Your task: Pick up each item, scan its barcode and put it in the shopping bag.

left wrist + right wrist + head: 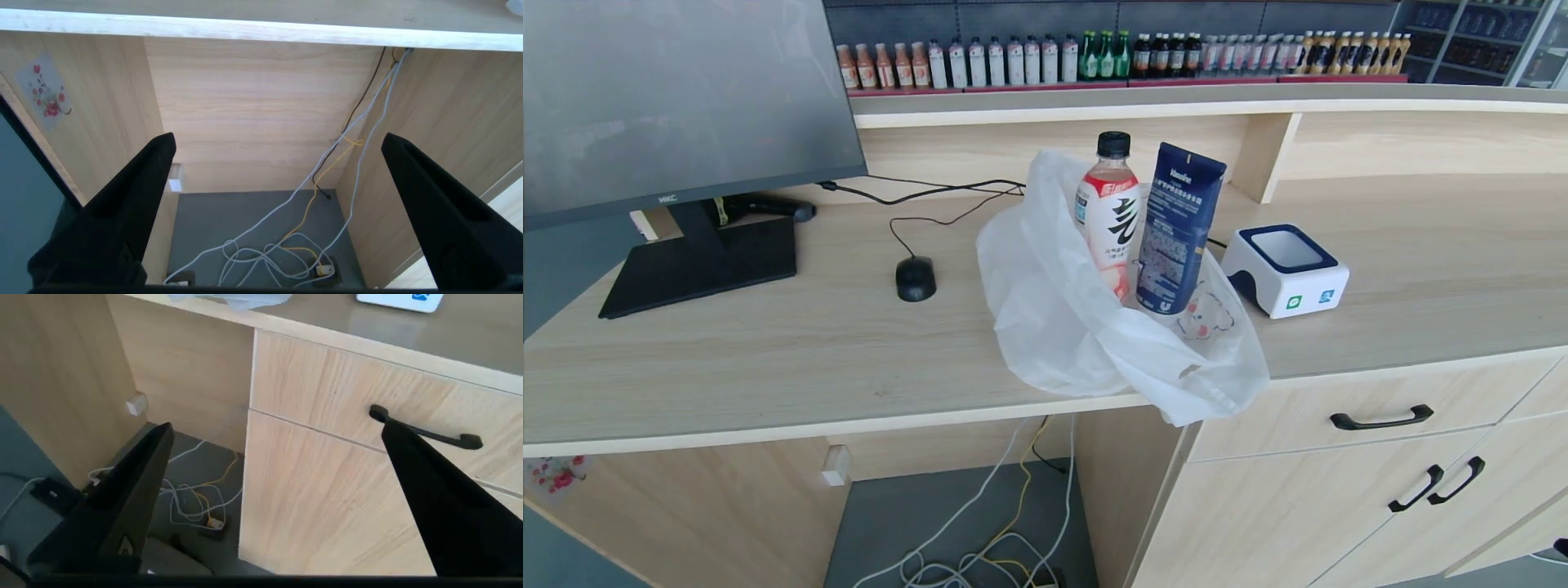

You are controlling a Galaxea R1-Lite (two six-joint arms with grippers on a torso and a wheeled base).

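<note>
Clear bottle (1107, 214), pink label; navy pouch (1178, 230); both upright in white bag (1058, 327)

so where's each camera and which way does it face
Head view: on the head, facing forward and down at counter and shopping bag.
Left wrist view: low, facing cables under the counter past the open left end effector.
Right wrist view: low, facing the drawer handle past the open right end effector.
Head and right wrist views share that handle.
</note>
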